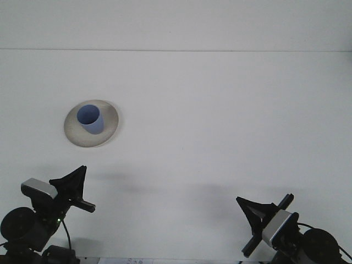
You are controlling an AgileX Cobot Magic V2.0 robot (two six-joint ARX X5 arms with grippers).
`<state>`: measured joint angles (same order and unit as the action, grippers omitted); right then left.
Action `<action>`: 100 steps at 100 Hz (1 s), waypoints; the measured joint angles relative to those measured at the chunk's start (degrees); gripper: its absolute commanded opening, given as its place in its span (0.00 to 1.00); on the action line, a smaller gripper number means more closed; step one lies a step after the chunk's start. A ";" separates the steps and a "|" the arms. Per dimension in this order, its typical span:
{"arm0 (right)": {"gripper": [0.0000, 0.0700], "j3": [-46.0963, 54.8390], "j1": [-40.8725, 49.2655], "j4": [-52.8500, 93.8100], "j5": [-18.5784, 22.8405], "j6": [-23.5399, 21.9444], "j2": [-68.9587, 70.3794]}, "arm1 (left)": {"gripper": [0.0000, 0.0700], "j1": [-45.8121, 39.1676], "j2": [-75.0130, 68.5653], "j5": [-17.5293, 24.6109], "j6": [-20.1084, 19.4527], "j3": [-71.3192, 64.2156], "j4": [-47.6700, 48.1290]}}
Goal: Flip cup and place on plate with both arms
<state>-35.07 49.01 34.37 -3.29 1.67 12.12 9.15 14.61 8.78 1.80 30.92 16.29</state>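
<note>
A light blue cup (89, 119) stands upright, mouth up, on a round grey-white plate (108, 132) at the middle left of the white table. My left gripper (82, 170) is low at the bottom left, well in front of the plate, its tip pointing up and right; it looks shut and holds nothing. At the bottom right, my right gripper (240, 201) points up and left, far from the cup; it also looks shut and empty.
The white tabletop (220, 126) ends at a far edge (176, 50) against a white wall. The arm bases sit along the near edge at both bottom corners.
</note>
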 measured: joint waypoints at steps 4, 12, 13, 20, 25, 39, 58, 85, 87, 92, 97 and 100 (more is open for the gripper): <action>0.01 0.00 0.00 -0.52 0.00 0.00 0.00 | 0.02 -1.51 -2.08 -1.29 -0.94 -4.22 -3.23; 0.01 0.00 0.00 -0.85 0.00 0.00 0.00 | 0.02 -4.31 -6.69 -5.90 -1.49 -13.18 -8.41; 0.01 0.00 0.00 -0.85 0.00 0.00 0.00 | 0.02 -4.61 -7.30 -6.49 -1.49 -14.25 -8.85; 0.01 0.00 0.00 -0.85 0.00 0.00 0.00 | 0.02 -6.08 -11.32 -9.86 -1.44 -20.59 -9.60; 0.01 0.00 0.00 -0.85 0.00 0.00 0.00 | 0.02 -6.54 -13.53 -10.45 -1.44 -23.87 -9.46; 0.01 0.00 0.00 -0.87 -0.02 0.00 0.00 | 0.02 -6.80 -14.29 -11.74 -1.49 -28.41 -11.65; 0.01 0.02 0.00 -1.03 0.00 0.00 0.00 | 0.02 -6.88 -14.32 -13.22 -1.27 -29.00 -15.23; 0.01 0.02 0.00 -1.03 0.00 -0.02 0.00 | 0.02 -6.88 -14.40 -13.16 -1.03 -29.00 -15.87; 0.01 0.02 0.00 -1.03 0.00 0.00 0.00 | 0.02 -6.88 -14.40 -13.16 -1.03 -29.00 -15.87; 0.01 0.02 0.00 -1.03 0.00 0.00 -0.02 | 0.02 -6.88 -14.40 -13.14 -1.03 -29.00 -15.87; 0.01 0.02 0.00 -1.03 0.00 0.00 -0.02 | 0.02 -6.88 -14.40 -13.14 -1.03 -29.00 -15.87; 0.01 0.02 0.00 -1.03 0.00 0.00 0.00 | 0.02 -6.88 -14.40 -13.16 -1.03 -29.00 -15.89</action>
<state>-35.05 49.01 33.34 -3.29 1.67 12.12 2.26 0.21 -4.38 0.78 1.91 0.40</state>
